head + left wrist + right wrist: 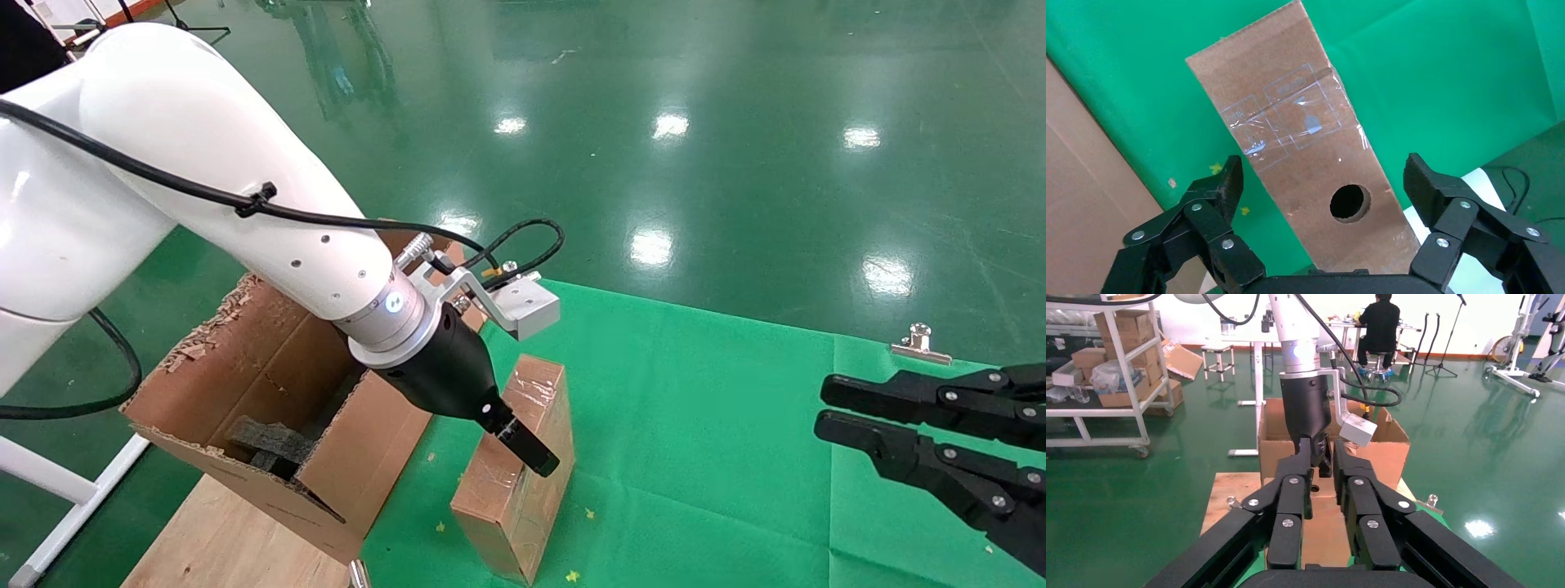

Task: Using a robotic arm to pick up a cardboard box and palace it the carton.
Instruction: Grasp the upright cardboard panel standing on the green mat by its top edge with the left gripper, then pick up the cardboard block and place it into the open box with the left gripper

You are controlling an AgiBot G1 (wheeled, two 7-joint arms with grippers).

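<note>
Right now your left gripper [531, 453] hangs at the end of the robotic arm [204, 196], low over the cardboard box [515, 465], which lies on the green cloth [695, 425] covering the surface, its long side running from near to far. From the left wrist view the fingers [1223, 187] are spread wide, one on each side of the box [1303, 153], and neither touches it; you can see the round hole [1350, 203] in the box's face between them and glossy tape [1291, 116] across the far part of that face. The carton [270, 392] stands just to the left of the box, on a bare wooden board [221, 531], with its ragged flaps up and dark foam pieces [270, 445] inside. The grey metal block [527, 306] on the wrist sits above the far end of the box. Your right gripper [825, 408] is parked well to the right, above the cloth, with its fingers [1291, 502] drawn close together and holding nothing; a narrow gap shows between them in its own wrist view. A silver clip [922, 343] sits at the far edge of the cloth near that gripper.
</note>
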